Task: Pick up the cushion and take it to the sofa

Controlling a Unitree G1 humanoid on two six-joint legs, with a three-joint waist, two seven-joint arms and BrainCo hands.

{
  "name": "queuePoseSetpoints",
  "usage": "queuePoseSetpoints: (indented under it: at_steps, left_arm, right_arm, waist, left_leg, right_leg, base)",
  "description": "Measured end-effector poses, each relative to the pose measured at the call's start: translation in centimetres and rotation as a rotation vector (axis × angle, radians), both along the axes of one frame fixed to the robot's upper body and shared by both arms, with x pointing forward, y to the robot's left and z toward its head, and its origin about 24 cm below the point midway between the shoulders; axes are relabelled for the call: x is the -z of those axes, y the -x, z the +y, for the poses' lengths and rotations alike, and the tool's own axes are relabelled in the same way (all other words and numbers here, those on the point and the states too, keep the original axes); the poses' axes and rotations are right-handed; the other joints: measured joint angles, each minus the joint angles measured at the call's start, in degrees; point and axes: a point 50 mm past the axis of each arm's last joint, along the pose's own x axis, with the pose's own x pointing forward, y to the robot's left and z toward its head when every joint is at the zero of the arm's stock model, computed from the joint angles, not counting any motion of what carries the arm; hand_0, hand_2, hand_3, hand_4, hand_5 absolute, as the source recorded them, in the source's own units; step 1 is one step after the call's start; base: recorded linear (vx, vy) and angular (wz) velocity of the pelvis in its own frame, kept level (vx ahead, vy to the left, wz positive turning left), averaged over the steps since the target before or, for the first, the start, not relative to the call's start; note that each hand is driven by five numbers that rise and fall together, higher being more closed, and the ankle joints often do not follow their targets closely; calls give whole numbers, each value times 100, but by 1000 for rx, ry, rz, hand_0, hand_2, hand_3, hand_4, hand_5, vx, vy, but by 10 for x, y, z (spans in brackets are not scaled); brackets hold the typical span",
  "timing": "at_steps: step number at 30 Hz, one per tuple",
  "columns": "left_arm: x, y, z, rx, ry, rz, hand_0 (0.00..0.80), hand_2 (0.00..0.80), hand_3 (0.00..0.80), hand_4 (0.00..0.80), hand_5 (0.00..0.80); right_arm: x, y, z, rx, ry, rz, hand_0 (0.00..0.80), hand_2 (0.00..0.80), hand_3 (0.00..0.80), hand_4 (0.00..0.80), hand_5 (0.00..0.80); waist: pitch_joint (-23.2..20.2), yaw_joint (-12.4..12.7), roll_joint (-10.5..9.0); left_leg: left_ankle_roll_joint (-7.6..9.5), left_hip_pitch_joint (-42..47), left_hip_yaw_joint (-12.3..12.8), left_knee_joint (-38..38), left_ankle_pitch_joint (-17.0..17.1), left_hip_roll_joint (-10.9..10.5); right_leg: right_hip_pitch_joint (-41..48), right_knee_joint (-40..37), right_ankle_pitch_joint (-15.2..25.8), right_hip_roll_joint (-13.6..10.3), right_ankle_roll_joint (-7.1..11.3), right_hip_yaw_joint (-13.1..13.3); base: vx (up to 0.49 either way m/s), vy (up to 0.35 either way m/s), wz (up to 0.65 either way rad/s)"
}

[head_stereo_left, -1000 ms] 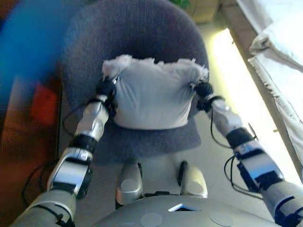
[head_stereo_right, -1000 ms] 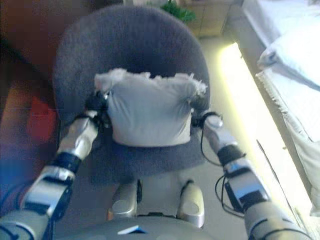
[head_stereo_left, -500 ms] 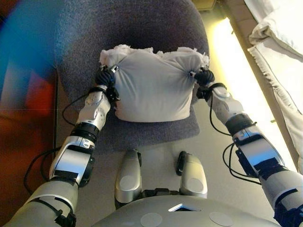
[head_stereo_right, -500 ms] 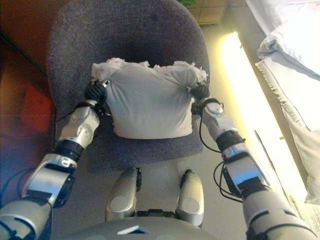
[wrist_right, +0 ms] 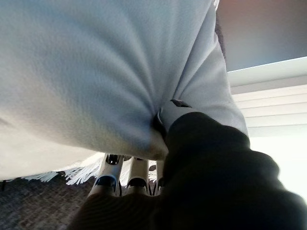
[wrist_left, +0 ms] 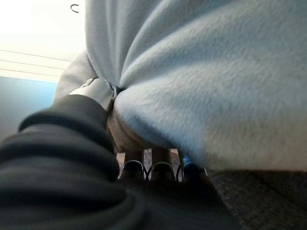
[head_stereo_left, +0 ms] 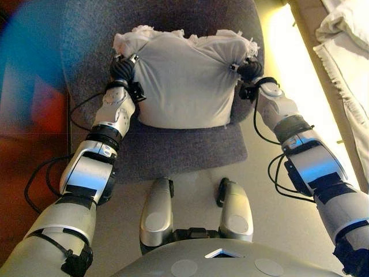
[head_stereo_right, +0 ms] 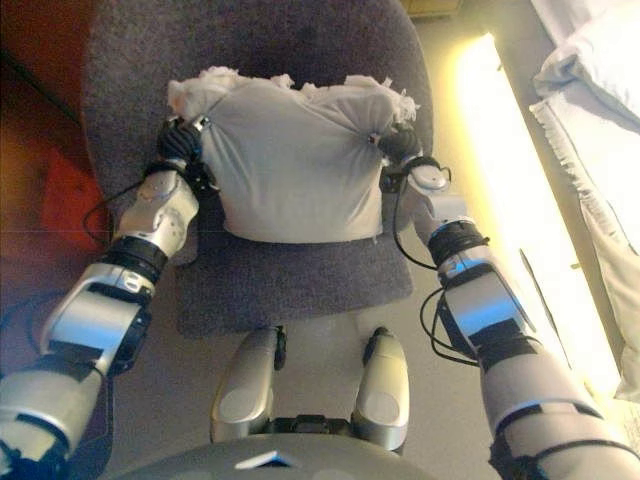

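Your left hand (head_stereo_left: 122, 69) at nine o'clock and right hand (head_stereo_left: 249, 69) at three pinch the cushion (head_stereo_left: 184, 81) above the chair (head_stereo_left: 173, 153). Set-down underway; next, open both hands.

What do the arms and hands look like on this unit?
Both arms are silver-grey shells broken by black joint bands, with thin black cables looping beside the forearms. The left hand and right hand wear dark ribbed covers over wrist and back. In the wrist views, silver fingers with dark tips sit in a row.
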Motion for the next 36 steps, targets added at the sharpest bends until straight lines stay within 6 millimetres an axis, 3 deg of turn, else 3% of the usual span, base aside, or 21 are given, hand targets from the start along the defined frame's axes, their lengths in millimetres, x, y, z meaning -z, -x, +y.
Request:
queuePoseSetpoints:
  at_steps: [9, 10, 11, 12, 17, 22, 32, 36]
  left_arm:
    - [-24, -6, -3, 11, 6, -73, 800, 800, 800, 800, 800]
    - [-27, -7, -3, 9, 2, -74, 800, 800, 800, 800, 800]
    - [-29, -8, -3, 9, 0, -75, 467, 467, 467, 467, 467]
    - [-32, -8, -1, 3, -5, -74, 0, 0, 0, 0, 0]
    - [-43, -10, 5, -19, -17, -91, 0, 0, 0, 0, 0]
    - [-50, -12, 3, -26, -24, -102, 0, 0, 0, 0, 0]
    - [-70, -7, 40, -129, -59, -135, 0, 0, 0, 0, 0]
    - [-73, -3, 52, -185, -30, -165, 0, 0, 0, 0, 0]
  right_arm:
    - [-16, -3, -1, 13, -27, -52, 800, 800, 800, 800, 800]
    - [-18, -4, 0, 14, -22, -48, 502, 502, 502, 502, 502]
    - [-21, -5, -1, 17, -19, -46, 0, 0, 0, 0, 0]
    - [-24, -6, -2, 23, -14, -44, 0, 0, 0, 0, 0]
    - [-29, -7, -18, 68, -6, -44, 0, 0, 0, 0, 0]
    - [-32, -8, -16, 85, -39, -46, 0, 0, 0, 0, 0]
    - [-42, -7, -45, 208, -108, -67, 0, 0, 0, 0, 0]
    - [-43, -4, -62, 255, -133, -76, 0, 0, 0, 0, 0]
  waist:
    - [152, -118, 16]
    - [171, -123, 18]
    - [182, -121, 23]
    - [190, -130, 33]
    - [190, -149, 33]
    - [189, -244, 34]
    - [104, -248, 117]
    - [-72, -236, 197]
  left_leg:
    - [-9, -244, 67, 119, 26, 38]
    - [-9, -243, 92, 121, 27, 42]
    - [-8, -243, 111, 119, 27, 45]
    - [-7, -241, 116, 120, 29, 45]
    - [-8, -239, 129, 129, 29, 54]
    - [-8, -233, 127, 149, 27, 63]
    - [-23, 130, 176, -311, 148, 127]
    - [-40, 391, 178, -794, 354, 107]
  right_leg:
    - [-292, 108, 4, 13, 1, 75]
    - [-319, 128, 4, 15, 1, 97]
    - [-338, 135, 4, 16, 1, 104]
    - [-340, 137, 4, 17, 1, 116]
    - [-348, 138, 4, 25, 1, 133]
    - [-337, 157, 5, 24, 0, 141]
    - [-2, -325, 199, 116, -23, 122]
    - [274, -765, 363, 139, 13, -42]
  base:
    - [35, 6, -3]
    - [20, -4, -10]
    - [19, -6, -8]
    - [18, -12, -6]
    - [0, 0, 0]
    - [42, -19, 0]
    - [37, -21, -5]
    - [48, -30, 5]
